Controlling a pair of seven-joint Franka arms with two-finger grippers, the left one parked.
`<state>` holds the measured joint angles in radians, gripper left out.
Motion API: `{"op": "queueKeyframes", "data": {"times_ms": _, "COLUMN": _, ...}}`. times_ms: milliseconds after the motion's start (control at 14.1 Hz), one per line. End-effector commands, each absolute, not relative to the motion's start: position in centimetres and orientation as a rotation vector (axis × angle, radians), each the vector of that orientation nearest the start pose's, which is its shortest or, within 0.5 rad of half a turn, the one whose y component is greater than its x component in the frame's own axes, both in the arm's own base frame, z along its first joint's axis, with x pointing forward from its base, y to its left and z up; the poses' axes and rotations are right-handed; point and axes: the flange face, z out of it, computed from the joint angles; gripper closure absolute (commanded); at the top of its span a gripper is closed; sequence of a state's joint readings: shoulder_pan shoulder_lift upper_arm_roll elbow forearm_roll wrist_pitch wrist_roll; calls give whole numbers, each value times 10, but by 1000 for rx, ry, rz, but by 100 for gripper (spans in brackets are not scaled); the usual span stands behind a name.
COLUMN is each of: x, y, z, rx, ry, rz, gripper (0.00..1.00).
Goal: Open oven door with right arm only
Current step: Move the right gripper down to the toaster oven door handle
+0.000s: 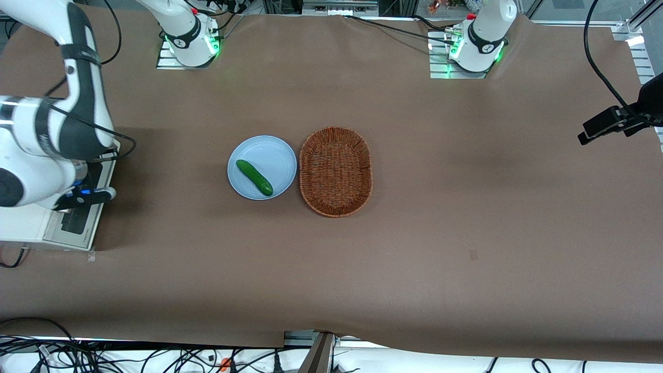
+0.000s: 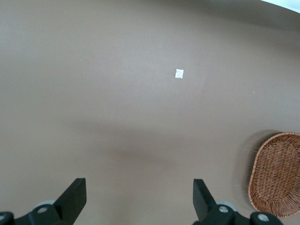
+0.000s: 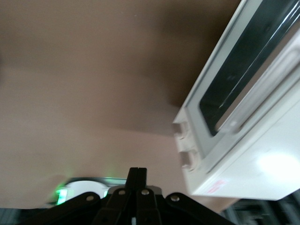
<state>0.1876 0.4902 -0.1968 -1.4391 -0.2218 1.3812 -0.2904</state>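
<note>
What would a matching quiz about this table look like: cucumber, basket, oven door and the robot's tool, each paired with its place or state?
1 cucumber
2 basket
3 oven door
4 tool

a woven brown, beside the plate
b closed, dark glass window
c lying on the pale blue plate
d fingers together, beside the white oven

Pairs: 1-c, 2-a, 3-b, 4-d.
</note>
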Motion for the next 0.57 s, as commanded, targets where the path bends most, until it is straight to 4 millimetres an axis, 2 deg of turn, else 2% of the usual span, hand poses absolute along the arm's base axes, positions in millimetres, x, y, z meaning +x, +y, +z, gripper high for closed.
{"op": "queueKeyframes", "data": {"times_ms": 0, "x": 636, "y": -26, "z": 372, "rx": -3193, "ry": -719, "rz": 1014, "gripper": 100}}
{"op": "queueKeyframes", "data": {"times_ms": 213, "x": 639, "y": -39, "z": 354, "rx": -3188, "ry": -1035, "rz": 1062, "gripper": 100}}
{"op": "queueKeyframes", "data": {"times_ms": 497, "x": 642, "y": -61, "z": 351, "rx": -3146, "ry": -1216, "rz": 1088, "gripper": 100}}
